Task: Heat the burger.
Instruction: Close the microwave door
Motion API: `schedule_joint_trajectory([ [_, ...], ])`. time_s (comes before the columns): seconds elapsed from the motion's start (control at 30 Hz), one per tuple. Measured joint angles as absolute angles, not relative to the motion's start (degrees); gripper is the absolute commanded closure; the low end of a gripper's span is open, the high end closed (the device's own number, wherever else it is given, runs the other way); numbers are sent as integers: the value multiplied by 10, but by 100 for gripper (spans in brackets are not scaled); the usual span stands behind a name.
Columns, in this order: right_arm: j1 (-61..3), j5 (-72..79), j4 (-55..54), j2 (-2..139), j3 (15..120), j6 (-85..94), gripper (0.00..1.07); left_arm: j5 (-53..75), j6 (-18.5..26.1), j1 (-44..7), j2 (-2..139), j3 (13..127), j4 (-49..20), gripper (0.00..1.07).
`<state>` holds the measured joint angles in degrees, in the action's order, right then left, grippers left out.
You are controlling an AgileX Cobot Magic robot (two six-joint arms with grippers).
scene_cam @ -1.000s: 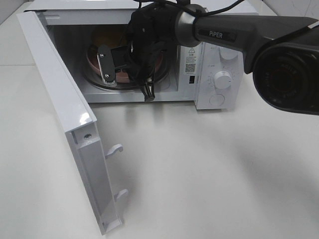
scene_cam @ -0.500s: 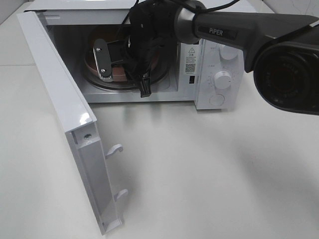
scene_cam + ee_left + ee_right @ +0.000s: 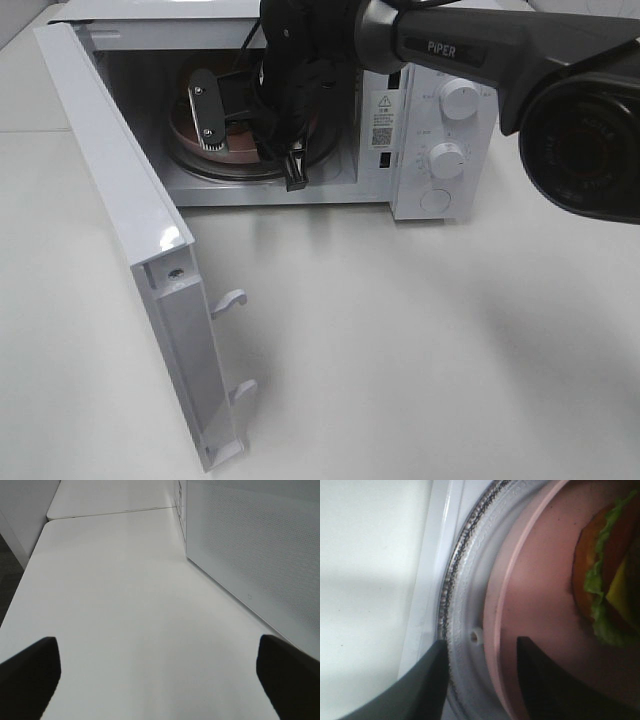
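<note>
The burger (image 3: 607, 575), with lettuce, cheese and tomato showing, lies on a salmon-pink dish (image 3: 540, 590) on the glass turntable (image 3: 465, 580) inside the white microwave (image 3: 430, 130). My right gripper (image 3: 480, 647) reaches into the oven and stands open, one finger outside the dish rim and one inside it. In the exterior high view the right gripper (image 3: 250, 140) and its arm hide the burger; only a bit of the dish (image 3: 243, 152) shows. My left gripper (image 3: 160, 675) hangs open over bare table beside the microwave's side wall (image 3: 260, 545), with nothing between its fingers.
The microwave door (image 3: 130, 220) is swung wide open toward the front left, its latch hooks (image 3: 232, 298) pointing right. Dials (image 3: 446, 158) sit on the oven's right panel. White table (image 3: 420, 350) spreads in front of the oven.
The right gripper's jaws have spread apart from shut, and the gripper has risen a little inside the oven. The dish stays on the turntable. The left arm has not moved.
</note>
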<state>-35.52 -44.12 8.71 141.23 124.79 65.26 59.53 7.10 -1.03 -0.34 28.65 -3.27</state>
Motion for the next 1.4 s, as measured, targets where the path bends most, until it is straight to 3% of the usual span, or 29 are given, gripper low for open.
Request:
schedule_joint_trajectory([
  [1.0, -355, -565, 66, 1383, 1249, 637, 56, 595, 71, -10, -3, 286, -33, 7],
  [1.4, -355, -555, 62, 1322, 1149, 635, 56, 595, 71, -10, -3, 286, -33, 7],
])
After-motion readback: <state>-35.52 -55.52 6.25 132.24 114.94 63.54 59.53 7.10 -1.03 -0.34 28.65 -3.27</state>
